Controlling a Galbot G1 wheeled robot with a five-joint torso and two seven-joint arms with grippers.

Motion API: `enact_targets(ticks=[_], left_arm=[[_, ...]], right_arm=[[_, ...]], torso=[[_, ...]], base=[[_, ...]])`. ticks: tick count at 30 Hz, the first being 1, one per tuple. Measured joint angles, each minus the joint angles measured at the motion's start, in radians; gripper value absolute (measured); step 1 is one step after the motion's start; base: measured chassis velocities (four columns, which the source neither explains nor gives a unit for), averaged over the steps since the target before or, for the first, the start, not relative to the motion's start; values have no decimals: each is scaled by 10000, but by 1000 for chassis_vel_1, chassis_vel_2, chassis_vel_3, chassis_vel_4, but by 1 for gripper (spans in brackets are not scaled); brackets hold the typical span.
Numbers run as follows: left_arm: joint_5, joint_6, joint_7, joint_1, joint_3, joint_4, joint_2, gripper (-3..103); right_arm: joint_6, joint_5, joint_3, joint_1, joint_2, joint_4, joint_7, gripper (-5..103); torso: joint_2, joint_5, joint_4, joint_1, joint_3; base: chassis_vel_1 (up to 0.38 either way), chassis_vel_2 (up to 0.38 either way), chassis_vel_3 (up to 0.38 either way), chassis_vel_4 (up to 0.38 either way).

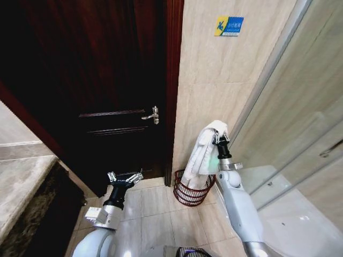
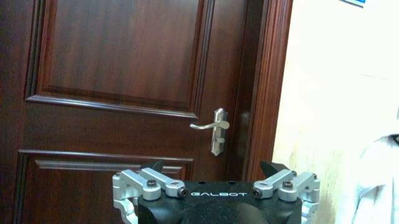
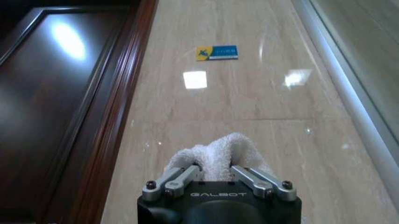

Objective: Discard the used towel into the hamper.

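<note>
White towel pinched in right gripper, draped above and partly into hamper by the tiled wall. Left gripper idle, fingers spread, before door. Step: carry-to-drop; next likely needs lowering over the rim, then release.

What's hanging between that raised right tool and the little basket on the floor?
The white towel. In the head view it drapes down from the right tool, its lower end reaching the hamper by the wall.

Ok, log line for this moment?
right gripper: shut on towel, raised above hamper | left gripper: open, idle near door
</note>
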Motion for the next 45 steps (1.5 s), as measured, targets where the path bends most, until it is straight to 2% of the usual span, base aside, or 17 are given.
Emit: enact_targets(ticks=[26,31,35,37,45], left_arm=[[0,0,0,0,0,0,0,100],[0,0,0,0,0,0,0,100],[0,0,0,0,0,0,1,100],[0,0,0,0,0,0,-1,100],[0,0,0,0,0,0,0,100]], right_arm=[[447,44,119,-209,117,-893,-154,9],[900,-40,146,-267,206,-1280,-452,9],[1197,-99,165,-155,340,-2269,-617,9],[1344,-98,298,85,415,-3169,-949,9],[1387,50,347,496,462,-4667,-1343,9]], torso=[[-1,0,-1,2,2],[-1,-1,0,5,2],[0,-1,-1,-1,0],[0,3,0,-1,1],[0,0,0,-1,0]], base=[[-33,31,28,-27],[-34,48,54,-61],[0,0,0,0],[0,0,0,0],[0,0,0,0]])
